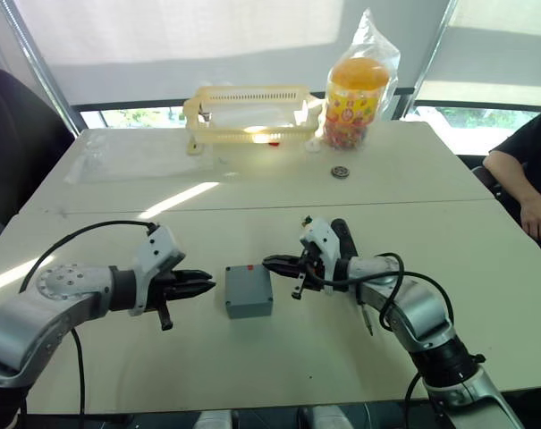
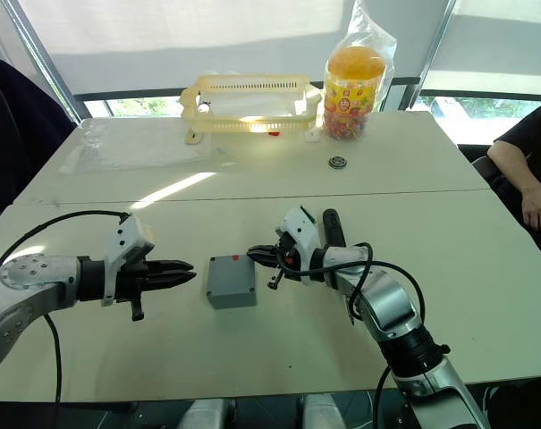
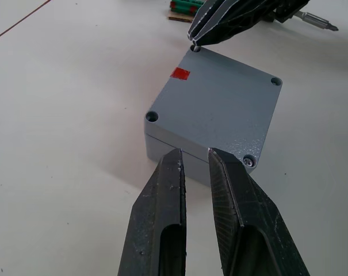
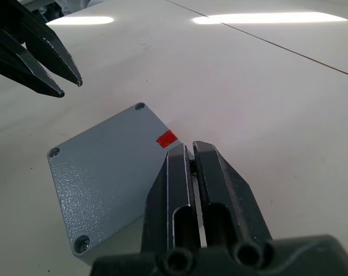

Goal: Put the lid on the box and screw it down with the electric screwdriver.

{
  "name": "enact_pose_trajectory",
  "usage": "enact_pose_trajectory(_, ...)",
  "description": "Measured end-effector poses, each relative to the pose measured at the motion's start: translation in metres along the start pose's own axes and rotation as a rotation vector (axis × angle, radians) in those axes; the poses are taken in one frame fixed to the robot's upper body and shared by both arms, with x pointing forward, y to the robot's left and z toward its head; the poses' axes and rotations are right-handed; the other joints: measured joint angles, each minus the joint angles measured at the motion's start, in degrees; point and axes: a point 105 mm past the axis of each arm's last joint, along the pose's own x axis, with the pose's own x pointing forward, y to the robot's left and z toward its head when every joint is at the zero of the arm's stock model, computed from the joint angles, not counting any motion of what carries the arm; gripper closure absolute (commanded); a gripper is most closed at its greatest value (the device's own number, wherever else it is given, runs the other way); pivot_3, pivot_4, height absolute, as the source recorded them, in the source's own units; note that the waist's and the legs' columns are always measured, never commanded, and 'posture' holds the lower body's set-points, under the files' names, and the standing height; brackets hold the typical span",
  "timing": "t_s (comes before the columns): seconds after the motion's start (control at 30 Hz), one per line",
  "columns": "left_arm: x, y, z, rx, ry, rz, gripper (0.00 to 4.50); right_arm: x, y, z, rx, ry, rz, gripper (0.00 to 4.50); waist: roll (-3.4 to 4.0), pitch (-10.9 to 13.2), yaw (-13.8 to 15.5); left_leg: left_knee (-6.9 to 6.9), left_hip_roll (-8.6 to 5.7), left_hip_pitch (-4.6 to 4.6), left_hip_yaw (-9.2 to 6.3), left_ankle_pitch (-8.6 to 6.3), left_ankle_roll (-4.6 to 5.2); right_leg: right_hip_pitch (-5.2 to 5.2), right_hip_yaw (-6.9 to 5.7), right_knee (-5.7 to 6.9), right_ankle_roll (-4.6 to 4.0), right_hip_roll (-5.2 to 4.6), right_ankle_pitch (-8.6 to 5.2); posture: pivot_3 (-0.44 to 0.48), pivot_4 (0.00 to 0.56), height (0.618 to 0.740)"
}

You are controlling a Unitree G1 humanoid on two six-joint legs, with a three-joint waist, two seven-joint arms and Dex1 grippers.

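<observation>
The grey box [image 1: 249, 308] stands mid-table with the flat lid [image 3: 220, 103] lying on top, a seam under it and a red mark [image 3: 180, 73] near one corner. My left gripper [image 1: 209, 285] hovers just left of the box, slightly open and holding nothing. From the right, my right gripper [image 1: 266, 262] is shut, its tip right at the lid's corner hole by the red mark. The electric screwdriver [image 1: 342, 238] lies on the table behind and under my right forearm, its metal bit [image 3: 317, 22] pointing toward me.
At the table's far side stand a yellow slotted basket [image 1: 248, 112] and a bagged jar of sweets [image 1: 355, 98], with a small round metal part [image 1: 341, 172] in front of it. A person's arm [image 1: 529, 183] rests at the right edge. Green circuit boards [image 3: 188, 7] lie beyond the box.
</observation>
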Motion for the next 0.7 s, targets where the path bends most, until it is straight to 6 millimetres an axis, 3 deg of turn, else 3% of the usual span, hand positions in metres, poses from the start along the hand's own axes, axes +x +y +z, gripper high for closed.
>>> enact_pose_trajectory(0.2, 0.000, 0.000, 0.000, -0.001, 0.001, 0.001, 3.83, 0.003, -0.005, -0.001, -0.018, 0.020, 0.004, 4.45, 0.00, 0.0, 0.0, 0.01, 0.00, 0.00, 0.00, 0.00, 0.00, 0.00, 0.00, 0.00, 0.00, 0.01, 0.00, 0.000, 0.150, 0.740)
enact_pose_trajectory(0.3, 0.000, 0.000, 0.000, -0.002, 0.001, 0.002, 3.83, 0.004, -0.008, 0.001, -0.029, 0.026, 0.003, 3.56, 0.00, 0.0, 0.0, 0.01, 0.00, 0.00, 0.00, 0.00, 0.00, 0.01, 0.00, 0.00, 0.00, 0.00, 0.00, 0.000, 0.150, 0.740)
enact_pose_trajectory(0.53, 0.001, 0.000, 0.000, -0.002, -0.004, -0.001, 3.83, 0.004, -0.009, 0.003, -0.010, 0.037, 0.014, 0.06, 0.00, 0.0, 0.0, 0.01, 0.00, 0.00, 0.00, 0.00, 0.00, 0.00, 0.00, 0.00, 0.01, 0.00, 0.00, 0.000, 0.150, 0.740)
enact_pose_trajectory(0.7, 0.002, 0.002, 0.005, 0.011, -0.013, -0.004, 3.83, -0.007, -0.009, 0.027, 0.013, -0.009, 0.022, 0.06, 0.00, 0.0, 0.1, 0.02, 0.00, -0.01, -0.01, 0.00, 0.00, 0.01, 0.00, 0.00, 0.01, 0.00, 0.01, 0.000, 0.150, 0.740)
